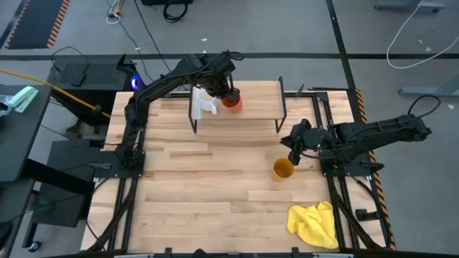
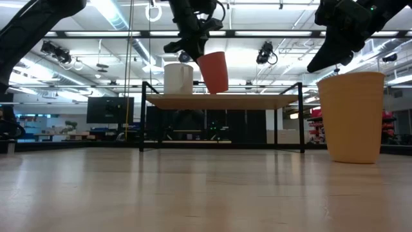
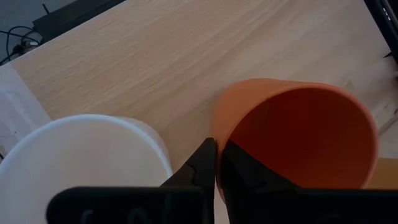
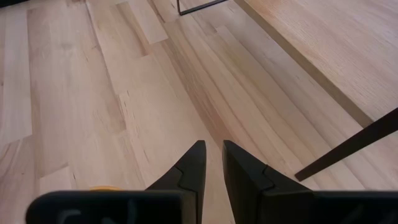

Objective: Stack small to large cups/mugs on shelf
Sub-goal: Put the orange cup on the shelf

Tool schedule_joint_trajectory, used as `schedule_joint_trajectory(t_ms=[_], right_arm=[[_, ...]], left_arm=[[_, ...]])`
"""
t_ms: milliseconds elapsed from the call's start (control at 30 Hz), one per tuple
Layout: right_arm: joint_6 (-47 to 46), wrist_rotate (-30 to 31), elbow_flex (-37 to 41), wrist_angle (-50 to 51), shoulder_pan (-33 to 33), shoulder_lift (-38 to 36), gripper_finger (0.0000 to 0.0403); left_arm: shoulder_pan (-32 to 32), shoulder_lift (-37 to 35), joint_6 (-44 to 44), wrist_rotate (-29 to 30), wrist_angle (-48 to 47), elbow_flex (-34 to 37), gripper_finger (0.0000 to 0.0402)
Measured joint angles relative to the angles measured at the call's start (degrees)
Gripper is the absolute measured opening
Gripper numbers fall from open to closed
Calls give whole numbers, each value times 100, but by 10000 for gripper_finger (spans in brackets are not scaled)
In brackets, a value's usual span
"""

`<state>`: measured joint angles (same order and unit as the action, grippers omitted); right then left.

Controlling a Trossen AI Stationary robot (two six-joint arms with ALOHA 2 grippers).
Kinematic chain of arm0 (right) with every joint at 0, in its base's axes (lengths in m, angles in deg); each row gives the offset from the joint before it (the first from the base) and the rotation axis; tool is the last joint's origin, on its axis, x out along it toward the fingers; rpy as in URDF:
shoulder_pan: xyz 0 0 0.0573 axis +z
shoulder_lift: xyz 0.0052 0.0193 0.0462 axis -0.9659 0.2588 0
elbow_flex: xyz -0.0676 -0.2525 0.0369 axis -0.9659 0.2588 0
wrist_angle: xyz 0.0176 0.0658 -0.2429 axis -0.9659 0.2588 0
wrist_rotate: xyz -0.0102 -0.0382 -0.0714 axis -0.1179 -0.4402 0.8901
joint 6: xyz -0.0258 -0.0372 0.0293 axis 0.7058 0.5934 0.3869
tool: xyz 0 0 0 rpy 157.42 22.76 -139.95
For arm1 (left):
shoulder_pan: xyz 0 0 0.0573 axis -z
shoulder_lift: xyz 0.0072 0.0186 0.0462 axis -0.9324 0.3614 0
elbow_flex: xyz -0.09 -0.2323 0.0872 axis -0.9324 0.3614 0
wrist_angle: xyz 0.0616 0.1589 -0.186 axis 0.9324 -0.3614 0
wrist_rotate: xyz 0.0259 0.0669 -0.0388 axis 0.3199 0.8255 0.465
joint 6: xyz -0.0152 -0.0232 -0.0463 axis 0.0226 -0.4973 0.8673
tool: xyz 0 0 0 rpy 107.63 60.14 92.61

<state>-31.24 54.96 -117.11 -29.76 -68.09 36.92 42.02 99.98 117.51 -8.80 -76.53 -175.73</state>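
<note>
The light-wood shelf [image 1: 251,100] stands at the table's far side. The white mug [image 1: 203,100] stands on its base on the shelf's left part [image 2: 178,78]. My left gripper [image 1: 224,92] is shut on the orange-red cup [image 1: 232,102], just right of the mug. The mustard-yellow cup [image 1: 283,169] stands upright on the table at the right [image 2: 351,116]. My right gripper [image 1: 294,148] hangs just above and beyond it, partly open and empty [image 4: 211,155]. My left gripper holds the orange-red cup by its rim [image 3: 219,140], on the side toward the white mug, with one finger [image 3: 249,180] inside the cup and one outside. The fingers come from above, slanting down. The cup [image 2: 214,72] tilts, its base just over the shelf plank [image 2: 222,100]; whether it touches, I cannot tell.
A yellow cloth [image 1: 315,223] lies crumpled at the table's near right corner. The shelf's thin black legs [image 1: 282,118] stand on the tabletop. Bare wood lies across the table's middle and near left [image 1: 201,193].
</note>
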Motion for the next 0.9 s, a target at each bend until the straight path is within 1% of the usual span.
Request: schedule_joint_trajectory(t_ms=[167, 367, 600, 767, 900], right_arm=[[0, 0, 0, 0, 0, 0, 61], [-31, 0, 0, 0, 0, 0, 61], [-42, -2, 0, 0, 0, 0, 61], [-42, 0, 0, 0, 0, 0, 61], [-43, 0, 0, 0, 0, 0, 61]], left_arm=[[-40, 0, -34, 0, 50, 1, 11], [-43, 0, -48, 0, 331, 4, 24], [-67, 0, -117, -2, 471, 4, 11], [-69, 2, -105, -2, 461, 4, 31], [-71, 2, -115, -95, 410, 4, 29]])
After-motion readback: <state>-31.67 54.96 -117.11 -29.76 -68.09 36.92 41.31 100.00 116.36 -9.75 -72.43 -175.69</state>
